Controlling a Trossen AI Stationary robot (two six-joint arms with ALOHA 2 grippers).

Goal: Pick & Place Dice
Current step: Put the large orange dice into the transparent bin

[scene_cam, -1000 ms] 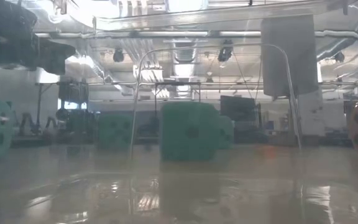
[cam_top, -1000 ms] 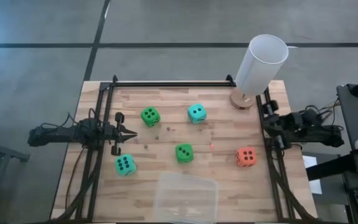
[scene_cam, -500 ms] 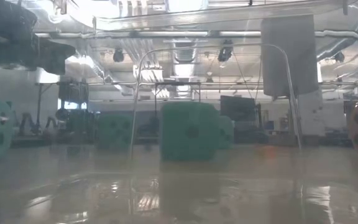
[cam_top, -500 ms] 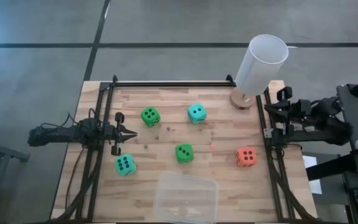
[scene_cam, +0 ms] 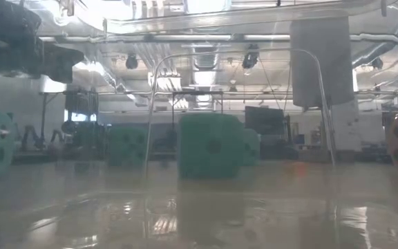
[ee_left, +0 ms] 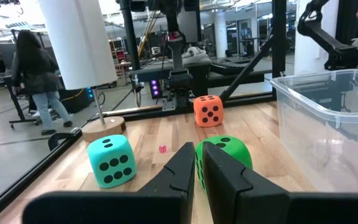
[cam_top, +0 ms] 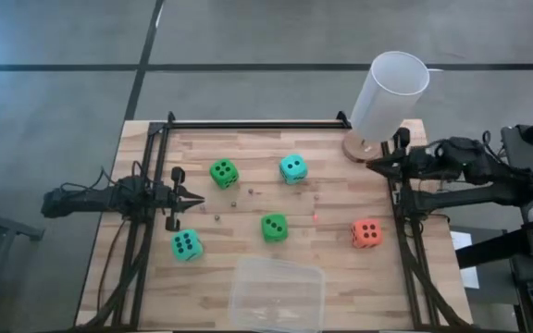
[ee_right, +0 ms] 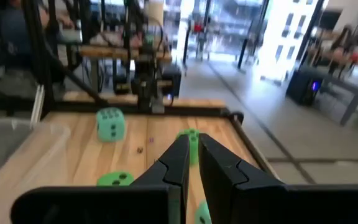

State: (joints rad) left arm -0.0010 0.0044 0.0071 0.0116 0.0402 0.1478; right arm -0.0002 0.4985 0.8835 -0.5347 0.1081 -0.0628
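Observation:
Five dice rest on the wooden table: a green one (cam_top: 223,172), a teal one (cam_top: 292,167), a second green one (cam_top: 274,228), a second teal one (cam_top: 185,244) and an orange-red one (cam_top: 366,232). My left gripper (cam_top: 197,197) is shut and empty at the table's left side, pointing right between the far green die and the near teal die; its wrist view (ee_left: 197,165) shows a teal die (ee_left: 110,160), a green die (ee_left: 224,152) and the orange-red die (ee_left: 207,111) ahead. My right gripper (cam_top: 373,165) is shut and empty at the table's right side, beside the lamp base, above the orange-red die's far side.
A clear plastic bin (cam_top: 276,294) stands at the near edge in the middle. A white cylinder lamp (cam_top: 389,97) on a round wooden base (cam_top: 362,148) stands at the far right corner. Black frame rails (cam_top: 146,231) run along the table's left, right and far sides. A person (ee_left: 36,74) stands beyond the table.
My right arm has swung from over the right rail toward the table's far edge and then toward the left, so its shut gripper now reaches over the tabletop beside the lamp base. The dice and my left gripper have kept still.

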